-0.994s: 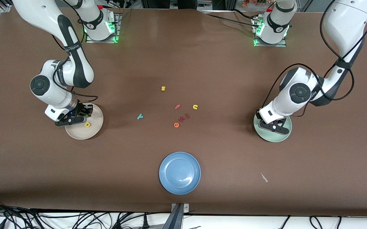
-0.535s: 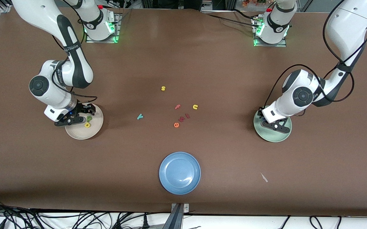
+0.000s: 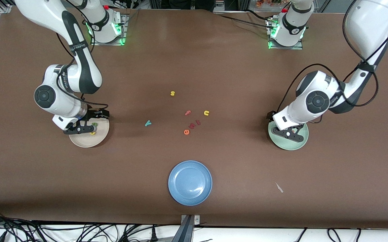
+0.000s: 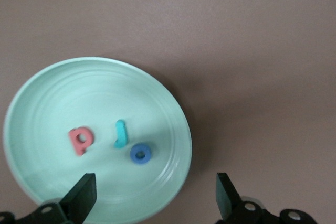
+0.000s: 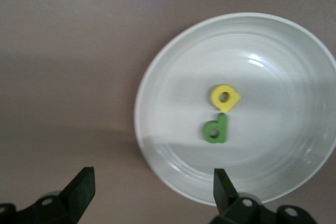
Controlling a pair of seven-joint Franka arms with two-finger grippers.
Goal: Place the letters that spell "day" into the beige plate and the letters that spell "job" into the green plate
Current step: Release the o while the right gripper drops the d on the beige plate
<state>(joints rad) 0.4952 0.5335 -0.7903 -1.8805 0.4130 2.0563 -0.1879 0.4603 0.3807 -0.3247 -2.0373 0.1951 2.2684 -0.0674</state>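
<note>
We see the left pincer (image 4: 152, 200) gaping wide, empty, over the green plate (image 4: 42, 93), where the red "p" (image 4: 80, 140), teal "j" (image 4: 120, 133) and blue "o" (image 4: 140, 153) lie. The right pincer (image 5: 152, 195), equally wide, hangs over the beige plate (image 5: 294, 40) holding yellow "a" (image 5: 224, 97) and green "d" (image 5: 216, 128). The teal "y" (image 3: 148, 123) lies mid-counter (image 3: 194, 60), near "s" (image 3: 172, 93), "f" (image 3: 188, 113), "u" (image 3: 206, 113), "e" (image 3: 186, 132). The blue plate (image 3: 177, 188) sits nearer the camera.
</note>
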